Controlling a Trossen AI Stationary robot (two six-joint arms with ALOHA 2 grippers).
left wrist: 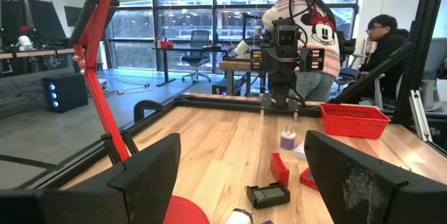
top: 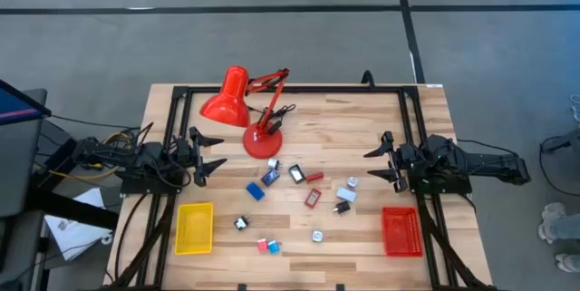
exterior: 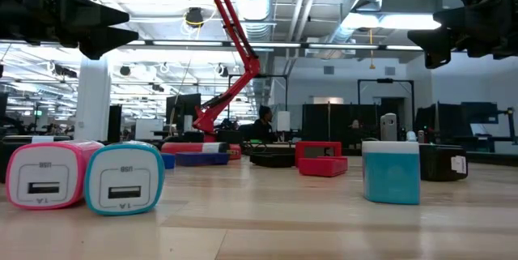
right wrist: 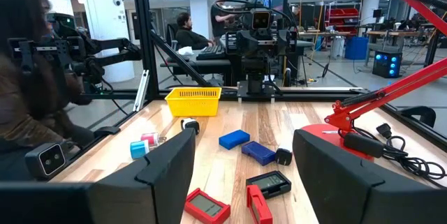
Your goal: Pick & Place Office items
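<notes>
Small office items lie scattered mid-table: a blue block (top: 255,191), a red framed piece (top: 313,198), a red clip (top: 314,177), a white-purple plug (top: 346,194), a black piece (top: 241,224), and a pink and a teal charger (top: 268,247) side by side near the near edge. In the low view the pink charger (exterior: 44,176) and teal charger (exterior: 124,178) stand close up. My left gripper (top: 210,151) hovers open at the table's left side; my right gripper (top: 378,164) hovers open at the right side. Neither touches anything.
A big red desk lamp (top: 246,110) stands on its round base at the table's far middle. A yellow tray (top: 194,228) sits near-left, a red tray (top: 401,231) near-right. A black frame rims the table. People sit at desks in the room beyond.
</notes>
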